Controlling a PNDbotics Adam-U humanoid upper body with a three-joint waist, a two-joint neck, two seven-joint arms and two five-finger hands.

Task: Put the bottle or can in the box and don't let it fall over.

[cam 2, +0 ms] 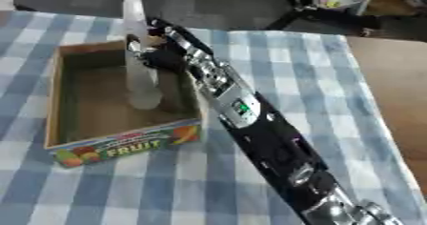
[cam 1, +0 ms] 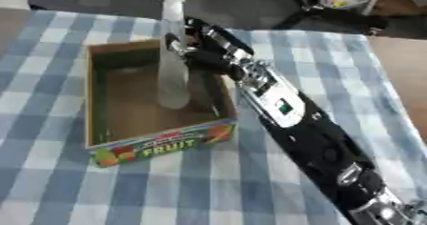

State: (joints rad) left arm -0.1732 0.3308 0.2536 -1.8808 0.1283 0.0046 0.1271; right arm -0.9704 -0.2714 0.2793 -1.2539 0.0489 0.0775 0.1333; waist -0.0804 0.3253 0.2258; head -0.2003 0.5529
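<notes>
While the right hand (cam 1: 190, 47) grips the upright bottle (cam 1: 173, 71) inside the box (cam 1: 158, 145), checked cloth (cam 1: 208, 186) covers the table.

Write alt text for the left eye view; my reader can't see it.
The right hand holds a tall clear bottle upright inside an open cardboard box marked FRUIT, fingers curled round it. The box sits on a blue checked tablecloth.

Both views soft and blurred throughout; even, diffuse light, glare streak on the clear bottle (cam 1: 173, 52), faint shadow inside the box (cam 1: 100, 100).
</notes>
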